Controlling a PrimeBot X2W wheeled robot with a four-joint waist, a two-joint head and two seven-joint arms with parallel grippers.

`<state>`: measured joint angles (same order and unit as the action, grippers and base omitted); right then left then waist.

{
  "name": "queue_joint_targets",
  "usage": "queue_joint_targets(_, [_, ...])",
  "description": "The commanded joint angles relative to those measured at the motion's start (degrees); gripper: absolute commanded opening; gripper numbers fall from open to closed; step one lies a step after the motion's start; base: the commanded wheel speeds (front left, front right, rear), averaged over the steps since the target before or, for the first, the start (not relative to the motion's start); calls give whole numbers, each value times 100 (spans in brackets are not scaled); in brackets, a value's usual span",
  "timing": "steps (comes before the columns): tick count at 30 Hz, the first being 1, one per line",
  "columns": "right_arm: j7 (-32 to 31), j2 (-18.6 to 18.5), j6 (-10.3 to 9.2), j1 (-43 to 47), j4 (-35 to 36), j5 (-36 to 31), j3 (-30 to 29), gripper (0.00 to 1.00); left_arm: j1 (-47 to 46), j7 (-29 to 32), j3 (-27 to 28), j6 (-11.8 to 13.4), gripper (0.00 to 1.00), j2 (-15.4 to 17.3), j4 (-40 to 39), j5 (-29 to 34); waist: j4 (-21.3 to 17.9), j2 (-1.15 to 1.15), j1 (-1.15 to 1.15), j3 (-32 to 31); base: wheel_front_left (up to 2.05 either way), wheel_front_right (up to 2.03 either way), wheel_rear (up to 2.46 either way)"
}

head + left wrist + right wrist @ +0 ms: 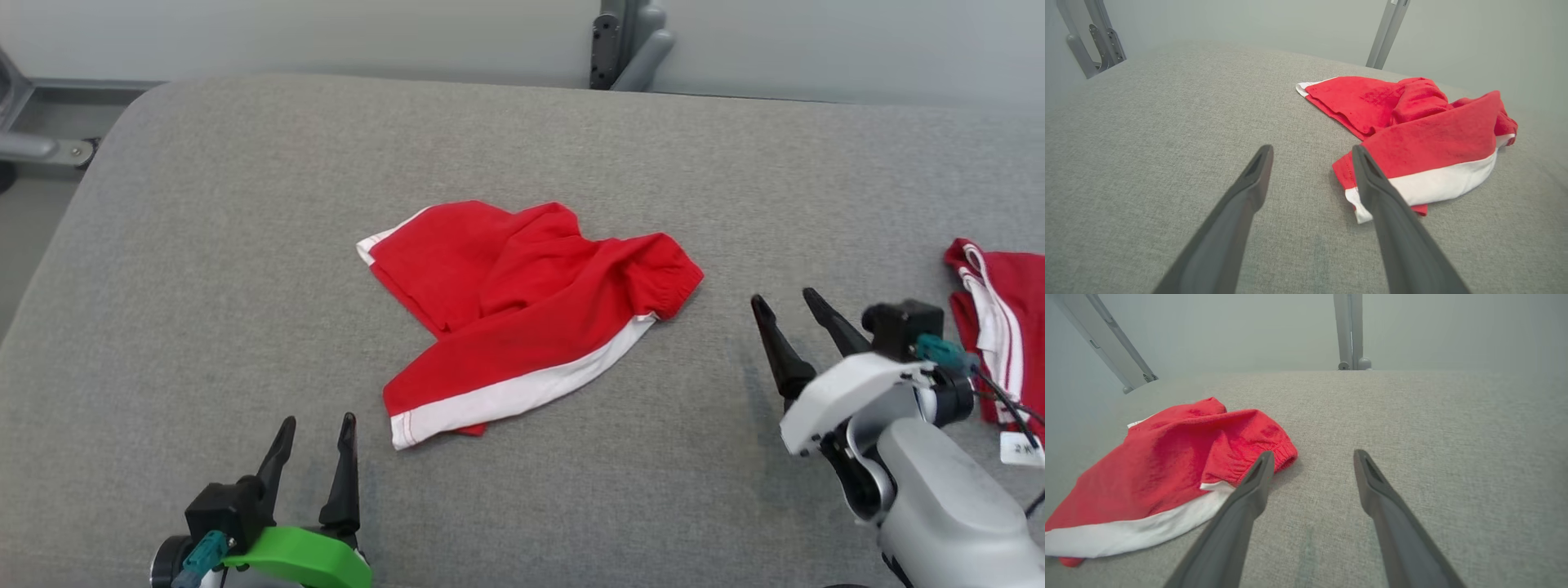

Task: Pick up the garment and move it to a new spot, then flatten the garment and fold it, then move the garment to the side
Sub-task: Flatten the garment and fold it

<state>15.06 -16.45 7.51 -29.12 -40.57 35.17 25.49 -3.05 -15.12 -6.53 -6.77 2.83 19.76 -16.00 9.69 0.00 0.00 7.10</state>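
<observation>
– Two end effectors sit nearest, is that right?
– Yes. The left end effector (318, 419) is at the lower left of the head view, over the grey worktop (204, 245). Its fingers are spread and nothing is between them.
– And the other one?
– The right end effector (784, 296) is a little farther in on the right. It is also spread wide and empty, with its tips angled up and to the left.
– Where is the garment?
– The red garment (522, 318) lies rumpled near the middle of the worktop, between the two arms and beyond the left one. A white band (522, 392) runs along its near edge, and a bunched elastic hem points towards the right arm.
– Is either arm touching it?
– No. The head view shows bare worktop between the cloth and both sets of tips. In each wrist view one finger only overlaps the cloth by line of sight.
– Is there anything else on the surface?
– A second garment (1000, 327), red with white stripes, lies at the right edge just beyond the right wrist.
– And farthest off?
– A grey metal post (624, 45) stands behind the worktop's far edge.
</observation>
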Motion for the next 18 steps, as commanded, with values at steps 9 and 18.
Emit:
queue_joint_targets(9, [12,414,-5,1795,1145,-1079,-1744,100,399,1,430,110,100,17,-82,184,-843,0,0,-602,0,0,0])
queue_joint_targets(18, [12,842,-5,2566,1584,-1497,-2275,100,693,1,706,112,100,17,-184,313,-1035,0,0,-800,0,0,0])
